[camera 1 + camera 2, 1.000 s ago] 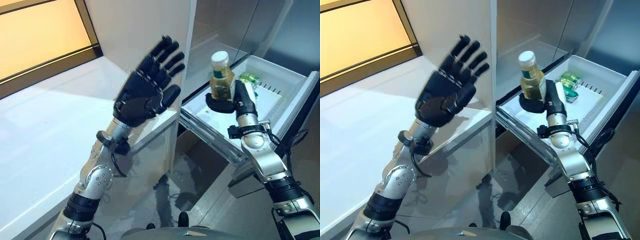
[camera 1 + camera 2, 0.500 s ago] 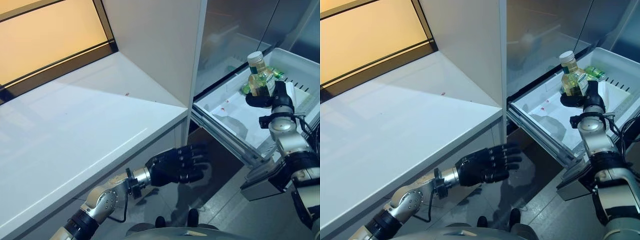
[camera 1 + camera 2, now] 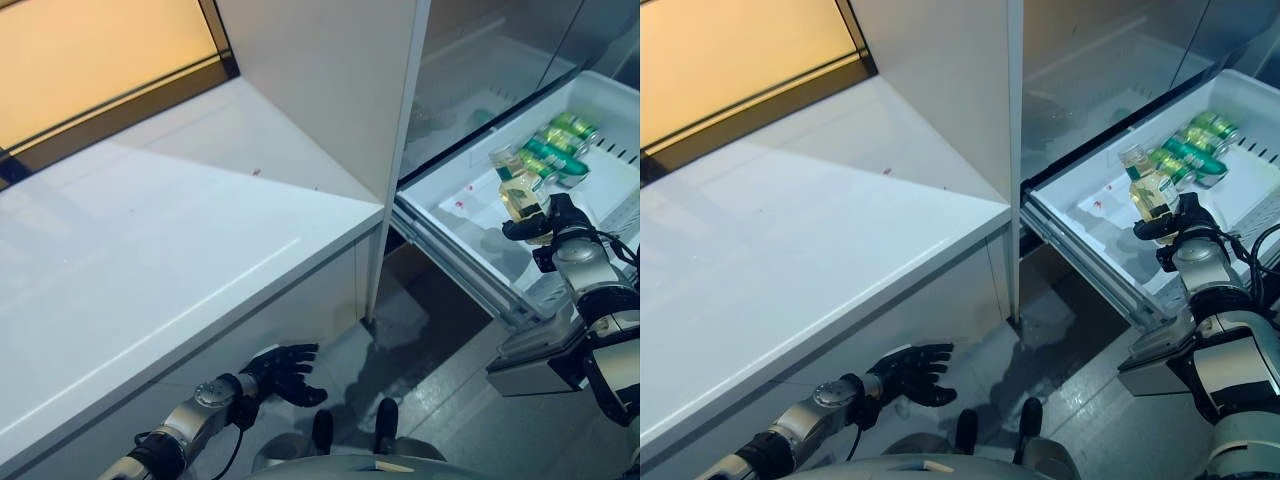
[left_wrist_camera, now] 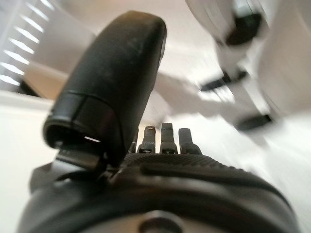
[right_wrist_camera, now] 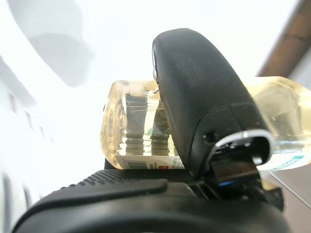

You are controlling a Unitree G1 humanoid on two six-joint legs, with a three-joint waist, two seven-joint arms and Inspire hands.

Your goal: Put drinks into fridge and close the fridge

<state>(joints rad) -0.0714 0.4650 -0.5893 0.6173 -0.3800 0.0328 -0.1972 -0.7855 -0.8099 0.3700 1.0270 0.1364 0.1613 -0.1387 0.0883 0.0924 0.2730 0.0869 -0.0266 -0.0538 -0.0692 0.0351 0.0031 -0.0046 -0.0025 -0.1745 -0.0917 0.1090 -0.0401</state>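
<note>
My right hand (image 3: 553, 222) is shut on a clear bottle (image 3: 517, 190) of pale yellow drink with a white cap. It holds the bottle tilted just above the floor of the open white fridge drawer (image 3: 468, 218). In the right wrist view the thumb (image 5: 204, 97) lies across the bottle (image 5: 136, 131). Green drinks (image 3: 555, 145) lie in a row at the drawer's far end, just beyond the bottle. My left hand (image 3: 280, 370) hangs low in front of the counter near the floor, its fingers (image 4: 163, 138) relaxed and holding nothing.
A white counter (image 3: 180, 220) fills the left and middle. A tall white panel (image 3: 320, 80) stands between it and the fridge. The drawer's metal front rail (image 3: 455, 265) juts out over the grey floor (image 3: 420, 350). An orange-lit window (image 3: 90, 60) is at the upper left.
My left arm has dropped from shoulder height to below the counter edge. My right hand has lowered and tilted the bottle into the drawer. The camera has shifted, and more green drinks show.
</note>
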